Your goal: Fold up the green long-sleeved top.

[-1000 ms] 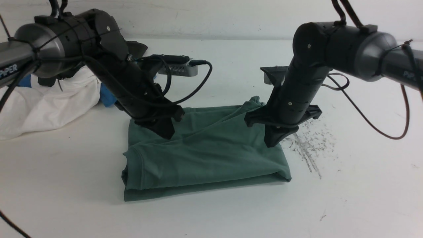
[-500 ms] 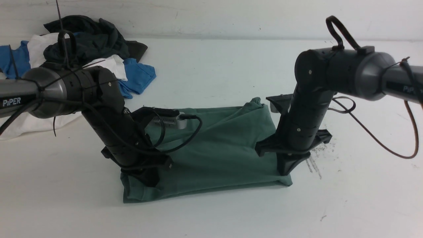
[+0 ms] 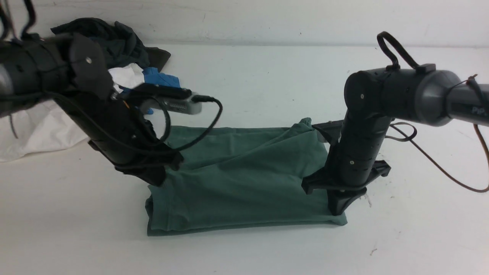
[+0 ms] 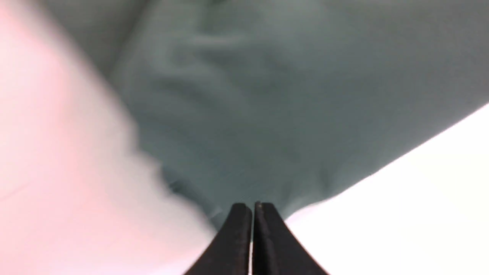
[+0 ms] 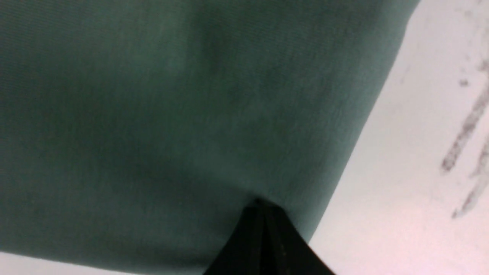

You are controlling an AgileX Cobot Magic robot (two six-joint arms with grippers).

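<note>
The green long-sleeved top [image 3: 244,183] lies folded into a flat rectangle on the white table, with a loose ridge of cloth at its far right corner. My left gripper [image 3: 157,180] is shut and hangs just above the top's left edge. In the left wrist view its jaws [image 4: 252,208] are pressed together with nothing between them, over the green cloth [image 4: 267,114]. My right gripper [image 3: 337,211] is shut too, its tip pressing down on the top's near right corner. The right wrist view shows that tip [image 5: 261,204] touching the cloth [image 5: 172,114] close to its edge.
A pile of clothes sits at the back left: a dark charcoal garment [image 3: 118,42], a blue shirt [image 3: 164,80] and a white cloth [image 3: 38,130]. Grey scuff marks [image 5: 466,130] streak the table just right of the top. Cables loop off both wrists.
Both shut grippers slid over the top towards its near edge. The left one then lifted and drew back to the left edge; the right one stays down on the near right corner.
</note>
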